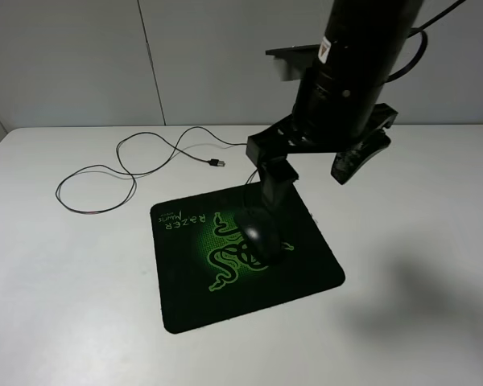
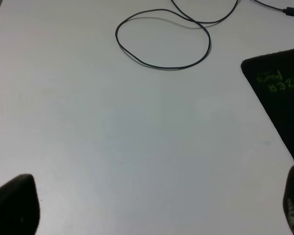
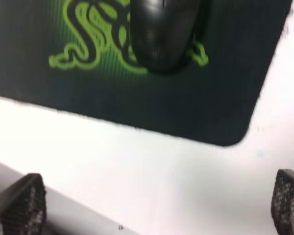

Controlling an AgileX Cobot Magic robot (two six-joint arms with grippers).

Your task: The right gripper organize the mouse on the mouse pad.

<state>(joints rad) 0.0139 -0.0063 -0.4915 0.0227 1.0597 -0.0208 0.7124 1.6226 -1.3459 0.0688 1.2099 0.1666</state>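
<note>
The black mouse (image 1: 260, 233) lies on the green logo near the middle of the black mouse pad (image 1: 185, 281). Its thin cable (image 1: 121, 165) loops over the white table to the back left and ends in a USB plug (image 1: 216, 163). My right gripper (image 1: 318, 173) hangs open and empty above the pad's back right part, raised off the mouse. In the right wrist view the mouse (image 3: 161, 32) and pad (image 3: 210, 98) lie beyond the open right gripper (image 3: 154, 210). My left gripper (image 2: 154, 210) is open over bare table, with a pad corner (image 2: 284, 98) to one side.
The white table (image 1: 419, 241) stretches around the pad. A grey wall stands behind it. The cable loop (image 2: 161, 39) and plug (image 2: 291, 11) show in the left wrist view. The left arm is out of the exterior high view.
</note>
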